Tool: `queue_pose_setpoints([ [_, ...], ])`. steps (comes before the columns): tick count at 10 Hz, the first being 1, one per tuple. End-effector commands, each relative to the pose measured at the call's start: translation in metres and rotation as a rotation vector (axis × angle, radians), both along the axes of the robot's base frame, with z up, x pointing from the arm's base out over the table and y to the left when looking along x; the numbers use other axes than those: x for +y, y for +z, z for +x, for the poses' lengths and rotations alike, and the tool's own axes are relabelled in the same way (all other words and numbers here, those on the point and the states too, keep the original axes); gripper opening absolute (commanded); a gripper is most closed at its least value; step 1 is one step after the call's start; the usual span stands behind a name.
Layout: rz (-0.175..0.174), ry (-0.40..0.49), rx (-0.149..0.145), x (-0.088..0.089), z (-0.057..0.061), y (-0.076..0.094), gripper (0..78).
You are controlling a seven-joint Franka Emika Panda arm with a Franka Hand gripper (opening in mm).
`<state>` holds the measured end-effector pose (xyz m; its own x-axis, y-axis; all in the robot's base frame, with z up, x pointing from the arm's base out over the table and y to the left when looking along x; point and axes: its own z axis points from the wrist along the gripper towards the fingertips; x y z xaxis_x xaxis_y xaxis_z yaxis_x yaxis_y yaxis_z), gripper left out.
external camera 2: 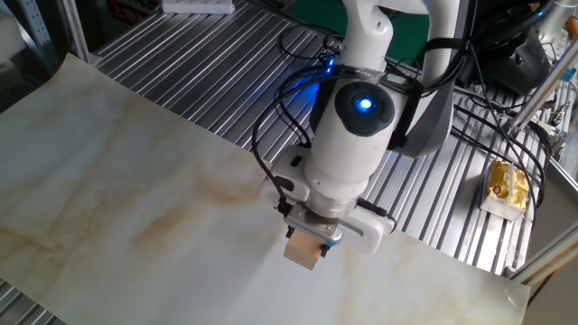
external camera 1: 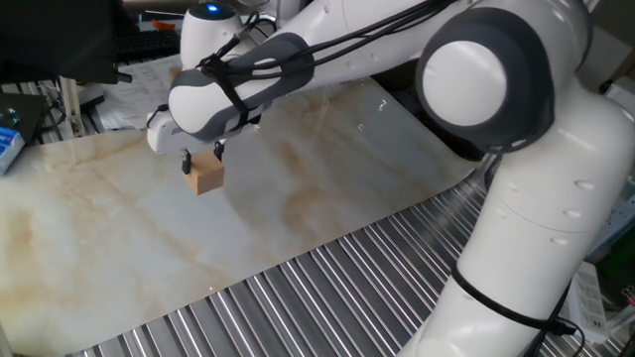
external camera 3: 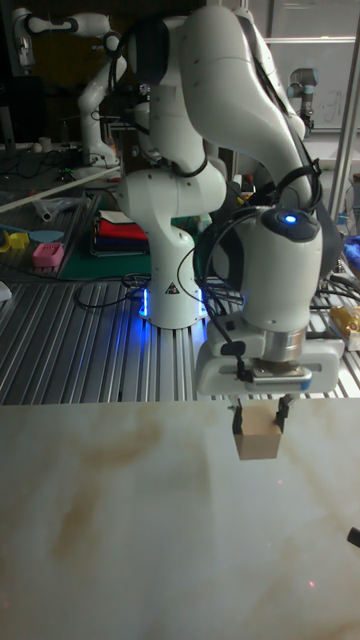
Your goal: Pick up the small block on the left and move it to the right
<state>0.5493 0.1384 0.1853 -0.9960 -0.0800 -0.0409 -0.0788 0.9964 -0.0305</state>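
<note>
And here's the gripper [external camera 3: 260, 412], pointing straight down with its two dark fingers [external camera 3: 238, 413] pinched in against opposite sides of the small block [external camera 3: 258, 438]. The jaws stand only as far apart as the cube is wide, and the cube is what they hold. In the tall fixed view the block hangs square below the white hand, its upper part tucked between the fingertips, its front face plain and tan. Its underside hangs well clear of the surface.

Swing to one fixed view: the block [external camera 1: 205, 176] shows below the grey-and-white wrist, and only the tips of the fingers [external camera 1: 186, 162] peek out, the rest of the gripper [external camera 1: 201, 157] buried under the arm's bulk. The other fixed view is tighter still: the block [external camera 2: 304, 252] pokes out beneath the hand, and the fingers are almost wholly hidden by the flange and the big wrist with its blue light [external camera 2: 364, 104].

Beneath it all lies the marble-patterned sheet [external camera 1: 119, 248], spread over a ribbed metal table [external camera 1: 327, 288]. The arm's base [external camera 3: 170, 280] stands behind, cables looping down its side.
</note>
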Motion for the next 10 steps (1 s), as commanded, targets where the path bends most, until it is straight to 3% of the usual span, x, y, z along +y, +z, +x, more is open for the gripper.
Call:
queue_pose_setpoints([
  [1, 0.0, -0.01, -0.003, -0.002, 0.008, -0.004, 1.1],
  [5, -0.002, -0.013, -0.006, -0.007, 0.022, -0.008, 1.1],
  [10, 0.003, -0.025, -0.005, -0.007, 0.026, -0.013, 1.1],
])
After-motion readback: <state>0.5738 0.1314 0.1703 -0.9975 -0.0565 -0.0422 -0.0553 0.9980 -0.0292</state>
